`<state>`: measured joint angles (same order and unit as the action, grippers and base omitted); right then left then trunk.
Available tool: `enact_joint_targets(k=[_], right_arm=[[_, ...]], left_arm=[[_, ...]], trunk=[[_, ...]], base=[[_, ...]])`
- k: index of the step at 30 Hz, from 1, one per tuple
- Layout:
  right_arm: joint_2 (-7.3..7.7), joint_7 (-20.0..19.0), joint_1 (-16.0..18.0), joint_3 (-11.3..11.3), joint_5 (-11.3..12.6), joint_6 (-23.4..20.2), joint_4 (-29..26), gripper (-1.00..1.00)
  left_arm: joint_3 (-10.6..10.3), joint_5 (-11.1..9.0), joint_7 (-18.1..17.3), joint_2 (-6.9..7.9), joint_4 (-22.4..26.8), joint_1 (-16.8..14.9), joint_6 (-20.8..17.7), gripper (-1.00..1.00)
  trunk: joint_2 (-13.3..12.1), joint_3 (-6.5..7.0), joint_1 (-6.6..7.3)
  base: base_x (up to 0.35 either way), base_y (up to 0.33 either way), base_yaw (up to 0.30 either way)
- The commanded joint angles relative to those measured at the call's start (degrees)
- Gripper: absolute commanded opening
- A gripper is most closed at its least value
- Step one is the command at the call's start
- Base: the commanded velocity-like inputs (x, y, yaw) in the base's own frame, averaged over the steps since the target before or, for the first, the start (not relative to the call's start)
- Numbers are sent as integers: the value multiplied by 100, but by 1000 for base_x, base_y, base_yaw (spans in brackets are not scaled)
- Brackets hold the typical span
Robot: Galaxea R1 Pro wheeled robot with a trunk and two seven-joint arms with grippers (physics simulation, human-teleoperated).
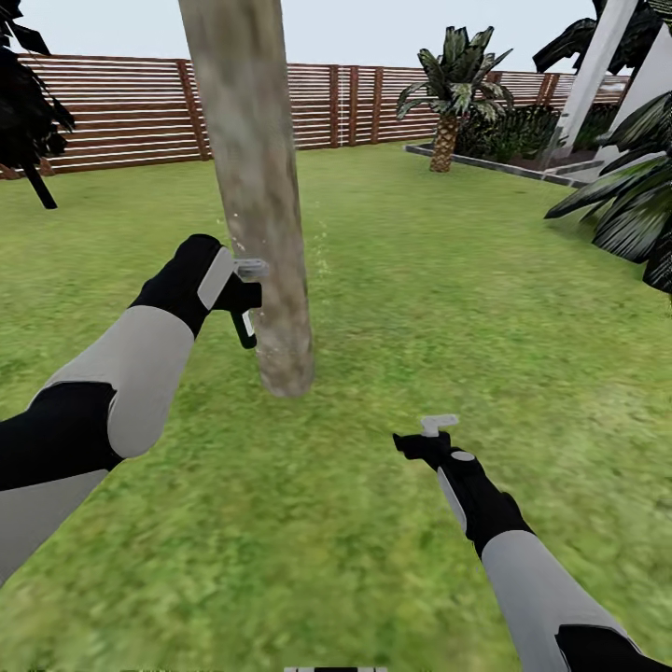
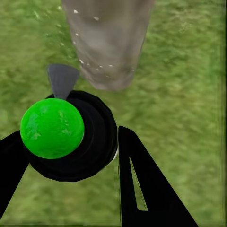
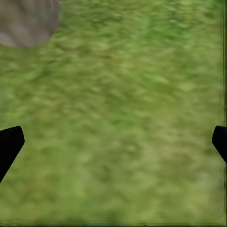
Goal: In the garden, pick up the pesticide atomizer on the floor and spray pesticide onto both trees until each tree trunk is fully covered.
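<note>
Left hand (image 1: 245, 297) clamped around pesticide atomizer (image 1: 245, 322), held just beside mottled tree trunk (image 1: 257, 187) on garden lawn (image 1: 420, 308); pale droplets speckle bark near nozzle. Left wrist view: atomizer's green ball top (image 2: 52, 128) between black fingers (image 2: 146, 189). Right hand (image 1: 431, 437) low over grass, spread wide, empty. Slat fence (image 1: 121, 112) behind.

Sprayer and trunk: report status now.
Left gripper shut on the sprayer, nozzle facing the tree trunk. Droplets speckle the bark. Right gripper open, empty, low over the lawn. Nothing in the way.
</note>
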<state>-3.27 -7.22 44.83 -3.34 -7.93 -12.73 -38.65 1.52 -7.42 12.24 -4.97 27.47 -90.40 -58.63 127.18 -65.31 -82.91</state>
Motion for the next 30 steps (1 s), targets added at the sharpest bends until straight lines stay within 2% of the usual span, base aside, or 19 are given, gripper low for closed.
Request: enact_joint_targets(k=[1, 7, 18, 30], right_arm=[[-7, -49, 0, -35, -59, -28, -11, 100], [-7, -51, 0, -27, -59, -44, -171, 100], [-7, -51, -1, -22, -59, -49, -178, 100], [-8, -51, 0, -18, -59, -48, -178, 100]], left_arm=[[15, -58, 59, -4, 4, -4, -17, -100], [15, -53, 68, -4, -18, -4, -17, -100], [15, -49, 89, -4, -65, -4, -8, -100], [6, -40, 94, 5, -75, 5, -8, -100]], trunk=[[2, -5, 2], [2, -5, 2], [2, -5, 2], [2, -5, 2]], base=[[-179, -239, 0], [-204, -229, 42], [-29, -267, 265], [19, -274, 45]])
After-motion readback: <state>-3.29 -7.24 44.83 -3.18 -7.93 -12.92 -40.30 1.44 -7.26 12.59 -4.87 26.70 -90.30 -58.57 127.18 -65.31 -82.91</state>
